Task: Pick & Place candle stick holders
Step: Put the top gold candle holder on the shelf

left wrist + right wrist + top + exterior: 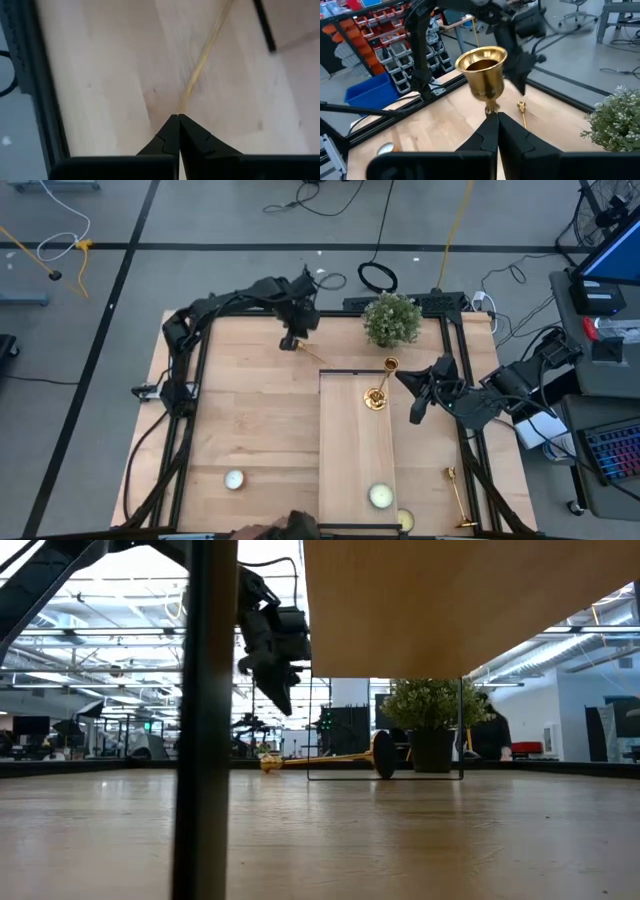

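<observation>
One gold candle stick holder [378,384] stands upright on the raised board [357,450]; its cup [482,67] fills the right wrist view just past my shut right gripper [497,115], which points about level at its top. A second holder [308,354] lies on its side on the table at the far middle, resting on its base rim and cup [320,759]. My left gripper [291,342] hangs shut above its cup end, clear of it [278,700]; its stem [200,65] runs away from the fingertips. A third holder [458,498] lies at the near right. My right gripper's shut fingertips [492,122] stand in front of the stem just below the standing holder's cup [491,106], coming level from the table's right. Whether they touch it I cannot tell, since the fingers hide that spot. The holder stands on its own base [375,401].
A potted plant [391,318] stands at the far edge, right of the lying holder. Round pale candles sit near the front: one at the left [234,479], one on the board [380,496], one beside it [404,520]. Black frame rails border the table.
</observation>
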Available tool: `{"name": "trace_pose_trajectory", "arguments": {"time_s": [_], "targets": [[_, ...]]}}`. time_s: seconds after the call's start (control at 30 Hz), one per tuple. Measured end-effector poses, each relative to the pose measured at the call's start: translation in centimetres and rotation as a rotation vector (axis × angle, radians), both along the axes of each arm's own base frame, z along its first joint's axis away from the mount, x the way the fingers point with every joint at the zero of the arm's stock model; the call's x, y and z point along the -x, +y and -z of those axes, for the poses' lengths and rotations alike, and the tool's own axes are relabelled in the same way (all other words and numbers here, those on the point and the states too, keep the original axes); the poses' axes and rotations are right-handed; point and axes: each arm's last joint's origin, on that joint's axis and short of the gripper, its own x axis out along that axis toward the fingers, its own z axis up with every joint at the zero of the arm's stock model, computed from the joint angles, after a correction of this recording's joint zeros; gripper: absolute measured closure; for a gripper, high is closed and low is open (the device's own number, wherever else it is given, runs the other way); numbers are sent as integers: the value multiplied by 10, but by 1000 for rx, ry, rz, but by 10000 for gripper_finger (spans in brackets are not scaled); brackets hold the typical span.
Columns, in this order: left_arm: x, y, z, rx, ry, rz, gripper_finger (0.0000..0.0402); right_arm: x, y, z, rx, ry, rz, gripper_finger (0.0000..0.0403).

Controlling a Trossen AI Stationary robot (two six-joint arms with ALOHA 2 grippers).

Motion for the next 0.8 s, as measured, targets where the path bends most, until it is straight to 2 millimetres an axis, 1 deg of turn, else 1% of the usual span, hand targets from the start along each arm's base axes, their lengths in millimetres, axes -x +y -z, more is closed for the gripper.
{"name": "trace_pose_trajectory", "arguments": {"time_s": [0.1, 0.23, 0.37, 0.57, 0.67, 0.8], "targets": [[-7, -12, 1, -82, 60, 15, 398, -1, 0, 0, 12, -3, 19, 403], [-13, -16, 0, -162, 81, 13, 398, -2, 1, 1, 9, -5, 17, 403], [-14, -16, 0, -167, 75, -13, 397, -3, 1, 1, 9, -2, 13, 403], [-13, -17, 0, -127, 85, -97, 394, -3, 2, 1, 5, -7, 13, 403], [-12, -18, 1, -110, 104, -112, 374, -3, 2, 1, 5, -8, 13, 403], [-14, -22, 1, -110, 105, -101, 329, -3, 2, 1, 5, -8, 13, 403]]}}
